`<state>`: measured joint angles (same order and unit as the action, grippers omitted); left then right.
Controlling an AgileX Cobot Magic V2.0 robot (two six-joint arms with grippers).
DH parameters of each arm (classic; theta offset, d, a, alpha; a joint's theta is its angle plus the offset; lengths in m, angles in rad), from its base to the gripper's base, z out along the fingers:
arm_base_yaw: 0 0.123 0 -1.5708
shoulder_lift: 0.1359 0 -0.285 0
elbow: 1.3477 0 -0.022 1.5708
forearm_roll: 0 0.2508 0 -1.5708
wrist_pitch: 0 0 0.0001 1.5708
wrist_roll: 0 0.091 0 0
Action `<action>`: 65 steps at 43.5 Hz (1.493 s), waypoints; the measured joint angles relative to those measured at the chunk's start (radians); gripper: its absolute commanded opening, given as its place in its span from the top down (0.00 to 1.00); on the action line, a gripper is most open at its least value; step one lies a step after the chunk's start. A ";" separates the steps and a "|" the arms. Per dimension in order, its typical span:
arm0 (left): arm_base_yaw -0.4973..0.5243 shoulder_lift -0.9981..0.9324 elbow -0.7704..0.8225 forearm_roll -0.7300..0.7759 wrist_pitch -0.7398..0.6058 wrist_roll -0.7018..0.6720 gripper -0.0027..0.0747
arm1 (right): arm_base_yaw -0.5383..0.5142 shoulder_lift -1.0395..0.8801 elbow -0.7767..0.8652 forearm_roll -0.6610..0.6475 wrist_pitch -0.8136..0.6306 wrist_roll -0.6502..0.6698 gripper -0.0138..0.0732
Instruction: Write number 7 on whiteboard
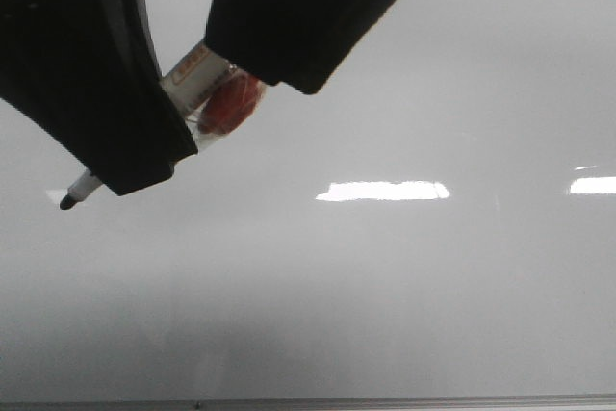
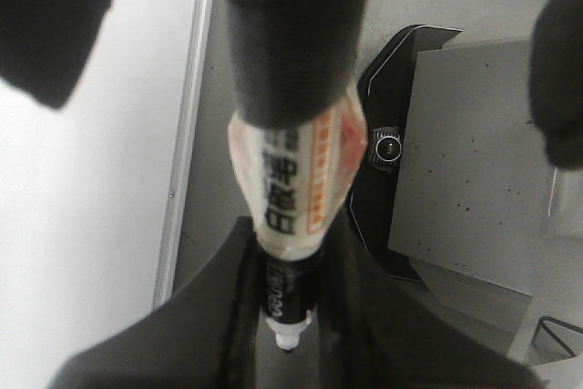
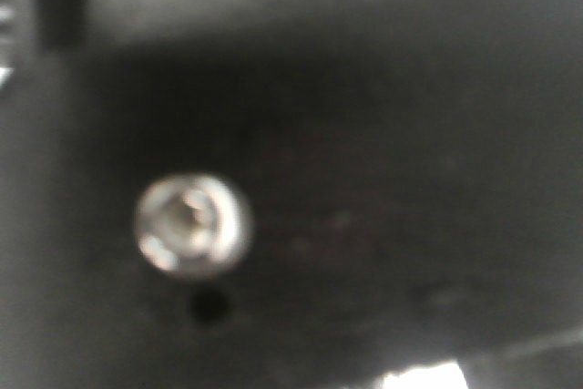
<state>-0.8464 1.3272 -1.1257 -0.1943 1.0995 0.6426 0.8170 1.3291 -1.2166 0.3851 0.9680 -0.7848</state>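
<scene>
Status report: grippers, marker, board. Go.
Left gripper shut on white-barrelled black-tipped marker. Right gripper not in view. Glossy pale grey whiteboard shows no stroke; marker tip in the air away from it, not touching. Nothing in the way.

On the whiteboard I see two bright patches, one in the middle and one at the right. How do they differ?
The middle patch is a long, whole bar; the right patch is cut by the picture edge. The middle patch lies nearer the marker in the left pincer; the right patch sits slightly higher. Both are white, level reflections on the whiteboard.
</scene>
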 measured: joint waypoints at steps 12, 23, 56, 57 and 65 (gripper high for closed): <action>-0.002 0.000 0.000 0.000 0.002 0.005 0.98 | 0.000 0.000 -0.002 0.000 0.000 0.000 0.72; -0.002 0.000 0.000 0.004 0.000 0.016 0.60 | 0.000 0.000 -0.002 -0.003 0.000 -0.009 0.86; 0.376 -0.392 0.203 -0.058 -0.069 -0.154 0.45 | -0.333 -0.326 0.119 -0.187 0.043 0.373 0.86; 0.389 -0.411 0.215 -0.063 -0.074 -0.154 0.45 | -0.343 -0.358 0.151 -0.190 0.013 0.404 0.86; 0.473 -0.495 0.277 -0.085 -0.112 -0.158 0.45 | -0.413 -0.579 0.404 -0.212 -0.230 0.604 0.86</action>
<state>-0.3732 0.8325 -0.8486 -0.2788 0.9880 0.4849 0.4038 0.7498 -0.8122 0.1733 0.7380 -0.1805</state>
